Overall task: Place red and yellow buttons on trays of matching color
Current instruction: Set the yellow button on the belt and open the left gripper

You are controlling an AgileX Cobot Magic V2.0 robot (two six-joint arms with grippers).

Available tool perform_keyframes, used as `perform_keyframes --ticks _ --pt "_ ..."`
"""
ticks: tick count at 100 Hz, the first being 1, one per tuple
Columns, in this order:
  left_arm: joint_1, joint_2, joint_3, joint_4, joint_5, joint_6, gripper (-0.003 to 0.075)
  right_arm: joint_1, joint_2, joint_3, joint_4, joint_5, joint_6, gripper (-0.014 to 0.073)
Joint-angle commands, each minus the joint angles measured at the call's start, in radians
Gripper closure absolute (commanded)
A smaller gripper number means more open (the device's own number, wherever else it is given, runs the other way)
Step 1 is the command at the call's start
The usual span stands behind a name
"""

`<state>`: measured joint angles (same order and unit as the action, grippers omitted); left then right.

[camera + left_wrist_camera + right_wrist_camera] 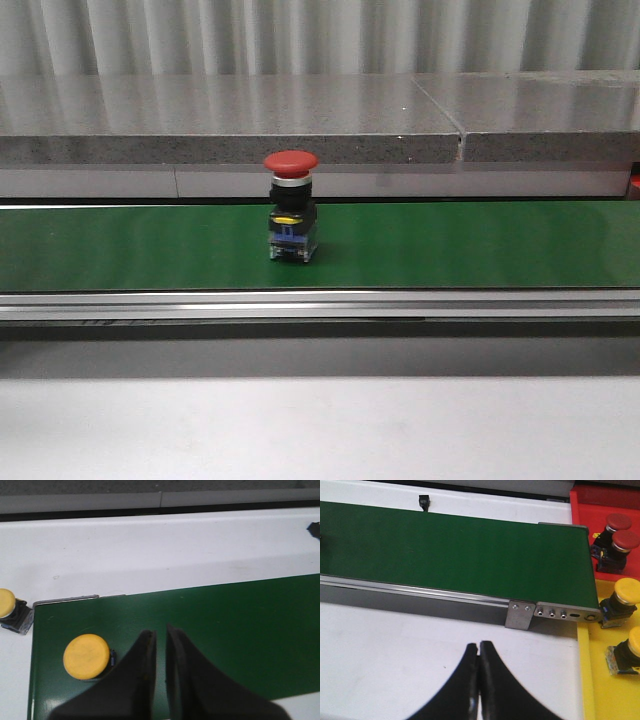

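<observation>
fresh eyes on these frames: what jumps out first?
A red button stands upright, alone in the middle of the green belt in the front view. The left wrist view shows a yellow button on the belt near its end and a second yellow one just off it on the white surface. Past the belt's other end, red buttons sit on the red tray and yellow buttons on the yellow tray.

This looks like an industrial test bench or automation lab. A green conveyor belt (450,245) on an aluminium frame (555,614) crosses the middle of the front view, with a grey stone-like ledge (230,125) and corrugated metal wall (320,35) (upper frame) behind it.
</observation>
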<state>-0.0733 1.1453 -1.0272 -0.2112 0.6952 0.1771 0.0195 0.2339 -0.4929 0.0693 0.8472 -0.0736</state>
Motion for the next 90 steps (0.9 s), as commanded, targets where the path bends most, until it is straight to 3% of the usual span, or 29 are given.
perform_keyframes --ticks 1,52,90 --pt "-0.03 -0.08 0.006 -0.018 -0.042 0.001 0.0741 0.001 0.009 -0.024 0.005 -0.064 -0.004 0.066" --pt "-0.04 -0.585 0.323 -0.039 0.077 0.001 0.0741 0.001 0.009 -0.024 0.005 -0.064 -0.004 0.066" --pt "-0.04 -0.829 0.426 -0.039 0.133 0.001 0.0741 0.001 0.009 -0.024 0.005 -0.064 -0.004 0.066"
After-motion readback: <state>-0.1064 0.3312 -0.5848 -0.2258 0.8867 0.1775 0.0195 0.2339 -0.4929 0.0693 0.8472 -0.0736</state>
